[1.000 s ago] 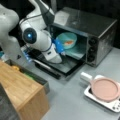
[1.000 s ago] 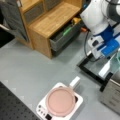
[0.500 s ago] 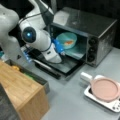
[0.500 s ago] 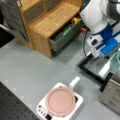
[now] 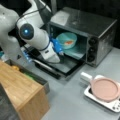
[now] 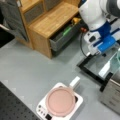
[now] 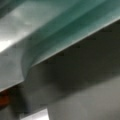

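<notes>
Gripper (image 5: pixel 60 51) at open oven (image 5: pixel 100 27) mouth, teal bowl (image 5: pixel 67 40) just beyond it; grip state can't tell.

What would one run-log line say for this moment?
gripper: at open oven mouth, by teal bowl | oven door: down | pink pan: on white base | drawer: open

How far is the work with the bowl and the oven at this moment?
Done: the oven door lies open, and the teal bowl sits inside with something orange in it. In hand: the gripper is at the oven mouth, right beside the bowl's rim; whether it is open or closed can't be told, but it has no grip on the bowl. Left: the bowl is not yet out. The pink pan sits untouched on its white base.
</notes>
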Controlling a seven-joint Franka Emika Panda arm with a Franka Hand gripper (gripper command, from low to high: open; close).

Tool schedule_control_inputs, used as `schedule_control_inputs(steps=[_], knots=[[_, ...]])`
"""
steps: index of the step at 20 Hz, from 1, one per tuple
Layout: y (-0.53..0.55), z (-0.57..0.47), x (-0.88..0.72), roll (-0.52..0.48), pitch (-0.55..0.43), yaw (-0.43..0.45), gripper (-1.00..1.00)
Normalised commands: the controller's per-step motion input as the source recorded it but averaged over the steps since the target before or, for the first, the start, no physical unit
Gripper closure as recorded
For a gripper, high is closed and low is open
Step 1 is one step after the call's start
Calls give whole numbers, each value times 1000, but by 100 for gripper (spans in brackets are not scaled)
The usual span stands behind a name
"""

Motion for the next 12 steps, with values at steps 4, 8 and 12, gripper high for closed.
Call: schedule_control_inputs(steps=[4, 8, 12], knots=[[-64, 201, 66, -182, 110, -19, -100], [-48, 259, 61, -169, 145, -9, -100], [-16, 258, 110, -141, 141, 27, -100]])
